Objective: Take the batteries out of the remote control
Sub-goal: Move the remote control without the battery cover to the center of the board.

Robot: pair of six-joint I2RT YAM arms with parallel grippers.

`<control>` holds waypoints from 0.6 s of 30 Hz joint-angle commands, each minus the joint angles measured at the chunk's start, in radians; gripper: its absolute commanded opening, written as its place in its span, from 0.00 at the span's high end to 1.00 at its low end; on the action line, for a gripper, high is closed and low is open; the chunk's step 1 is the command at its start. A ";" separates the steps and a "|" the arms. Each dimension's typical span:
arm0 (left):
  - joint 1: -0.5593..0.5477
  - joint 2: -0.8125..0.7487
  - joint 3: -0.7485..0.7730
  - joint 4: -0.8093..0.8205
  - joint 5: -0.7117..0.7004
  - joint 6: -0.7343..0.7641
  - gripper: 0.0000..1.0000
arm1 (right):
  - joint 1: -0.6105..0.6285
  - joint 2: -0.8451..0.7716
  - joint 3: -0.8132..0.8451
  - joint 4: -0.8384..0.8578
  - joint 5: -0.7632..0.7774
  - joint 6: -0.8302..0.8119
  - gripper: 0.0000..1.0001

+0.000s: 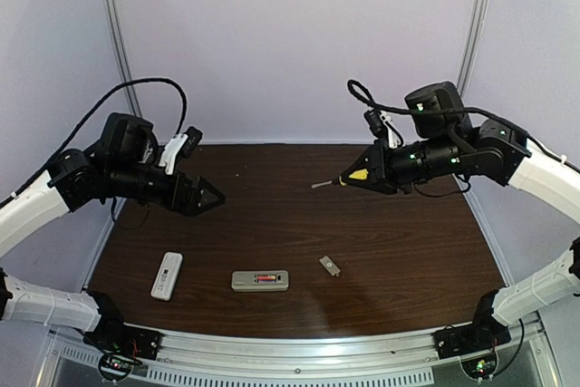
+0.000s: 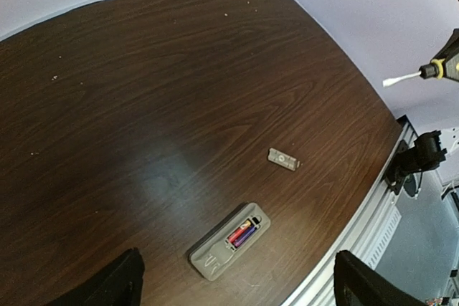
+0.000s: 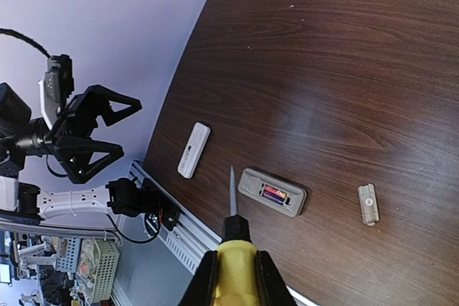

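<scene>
The grey remote control (image 1: 260, 280) lies back-up near the table's front edge, its compartment uncovered. Inside it the batteries (image 2: 244, 233) lie side by side, one red and one purple, also in the right wrist view (image 3: 274, 193). My left gripper (image 1: 213, 197) hangs open and empty above the table's left side, well back from the remote (image 2: 215, 256). My right gripper (image 1: 367, 174) hovers high at the right, shut on a yellow-handled screwdriver (image 3: 233, 249) whose tip points left. In the right wrist view the remote (image 3: 251, 180) is just right of the screwdriver's tip.
A small grey cover plate (image 1: 330, 266) lies right of the remote. A white remote (image 1: 167, 275) lies at the front left. A metal rail (image 1: 299, 346) runs along the near edge, with both arm bases on it.
</scene>
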 commanded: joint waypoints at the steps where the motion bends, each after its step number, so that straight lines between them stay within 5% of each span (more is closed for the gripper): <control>1: 0.003 -0.065 -0.120 0.102 -0.013 0.153 0.07 | -0.003 -0.035 -0.019 -0.123 0.124 0.046 1.00; 9: 0.003 -0.166 -0.333 0.319 0.103 0.262 0.07 | 0.022 -0.069 -0.038 -0.235 0.191 0.215 1.00; 18: 0.003 -0.137 -0.381 0.321 0.142 0.488 0.08 | 0.031 -0.096 -0.078 -0.269 0.295 0.254 1.00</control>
